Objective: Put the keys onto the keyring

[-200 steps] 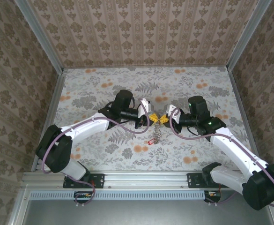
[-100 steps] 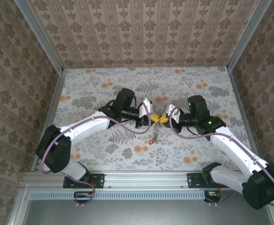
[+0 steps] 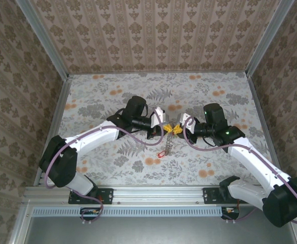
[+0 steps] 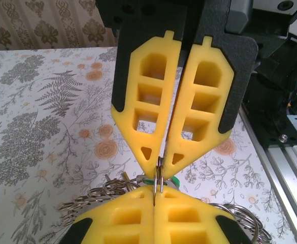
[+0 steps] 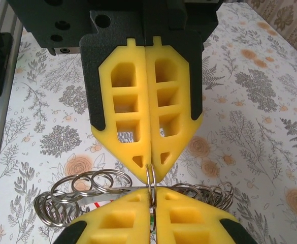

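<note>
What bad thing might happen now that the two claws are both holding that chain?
1. The left gripper and right gripper meet tip to tip, both pinching one thin ring of the keyring only at their very tips, so it may slip out.
2. If either pulls, the ring might twist or the tips bump.
3. The red key at the chain's loose end might swing or catch.

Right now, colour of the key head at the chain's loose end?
Red; the key shows best in the top external view.
</note>
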You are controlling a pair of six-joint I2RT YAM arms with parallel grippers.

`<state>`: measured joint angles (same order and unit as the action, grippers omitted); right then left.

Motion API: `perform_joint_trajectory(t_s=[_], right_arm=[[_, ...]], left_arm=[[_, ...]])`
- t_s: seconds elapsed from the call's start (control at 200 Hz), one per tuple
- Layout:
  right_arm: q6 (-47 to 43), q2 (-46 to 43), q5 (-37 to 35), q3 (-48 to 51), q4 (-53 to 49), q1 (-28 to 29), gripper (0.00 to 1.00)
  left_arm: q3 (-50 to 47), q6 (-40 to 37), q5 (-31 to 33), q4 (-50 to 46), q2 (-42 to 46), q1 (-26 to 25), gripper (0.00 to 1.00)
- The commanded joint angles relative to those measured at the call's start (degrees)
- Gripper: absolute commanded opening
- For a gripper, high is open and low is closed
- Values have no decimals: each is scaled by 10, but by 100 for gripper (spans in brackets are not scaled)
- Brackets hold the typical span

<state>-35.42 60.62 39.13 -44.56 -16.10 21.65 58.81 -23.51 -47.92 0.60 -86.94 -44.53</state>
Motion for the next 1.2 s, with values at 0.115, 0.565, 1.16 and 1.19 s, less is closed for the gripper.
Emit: perform_joint_trajectory(t_s=[0.115, 0.565, 1.16, 1.19], right_arm=[[20, 18, 41, 27, 66, -1, 15], [27, 16, 39, 13, 50, -15, 0], [-33, 25, -18, -58, -51, 24, 0], [-33, 25, -17, -59, -51, 25, 0]], left_arm=[[-18, 59, -64, 105, 11, 12, 0], [-36, 50, -40, 87, 23, 20, 9], [36, -56, 38, -66, 5, -10, 22], [36, -57, 38, -66, 5, -11, 21]])
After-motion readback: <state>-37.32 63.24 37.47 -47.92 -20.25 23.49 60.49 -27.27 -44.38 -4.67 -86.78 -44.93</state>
